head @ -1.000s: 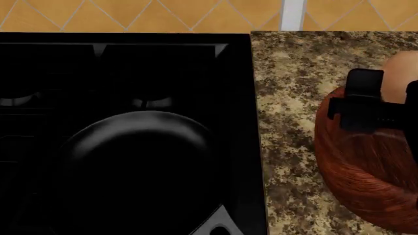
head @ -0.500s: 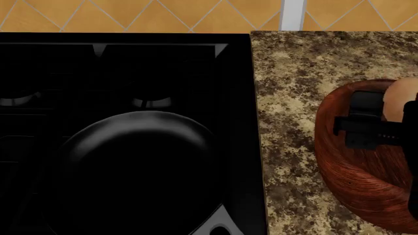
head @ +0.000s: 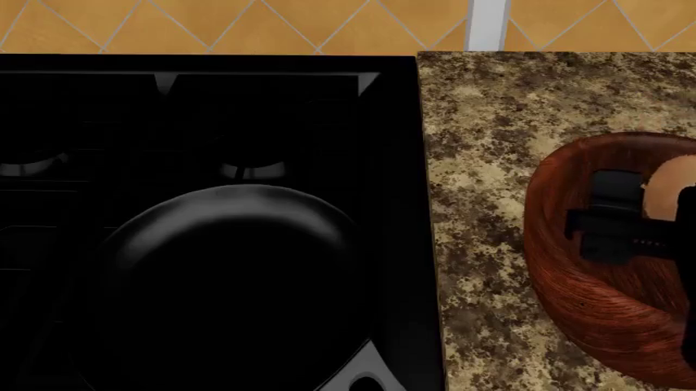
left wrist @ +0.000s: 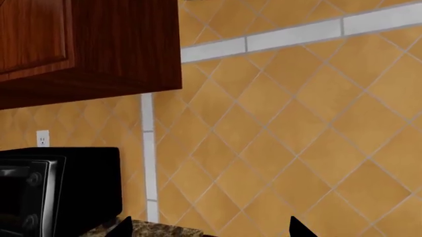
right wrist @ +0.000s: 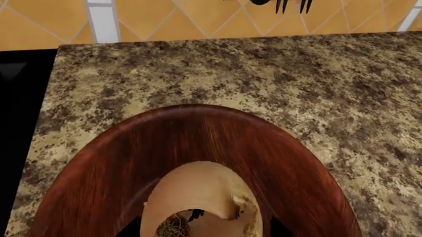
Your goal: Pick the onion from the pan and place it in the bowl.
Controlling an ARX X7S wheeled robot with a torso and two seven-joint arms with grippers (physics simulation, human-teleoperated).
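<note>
The tan onion (right wrist: 197, 192) sits between the fingers of my right gripper (right wrist: 205, 229), low inside the reddish-brown wooden bowl (right wrist: 118, 158). In the head view the bowl (head: 609, 318) stands on the counter at the right. My right gripper (head: 653, 213) is down inside it, with the onion (head: 672, 186) showing beside its black finger. The black pan (head: 228, 269) rests empty on the stove at the left, its grey handle (head: 364, 371) pointing toward me. My left gripper (left wrist: 207, 229) is open and empty, facing the tiled wall; it is out of the head view.
A black cooktop (head: 218, 106) fills the left of the head view, and speckled granite counter (head: 478, 163) lies between it and the bowl. The orange tiled wall runs along the back. The left wrist view shows a black appliance (left wrist: 53, 187) and a wooden cabinet (left wrist: 86, 44).
My right gripper has lowered with the onion from above the bowl's rim down into the bowl. The pan and bowl have not moved.
</note>
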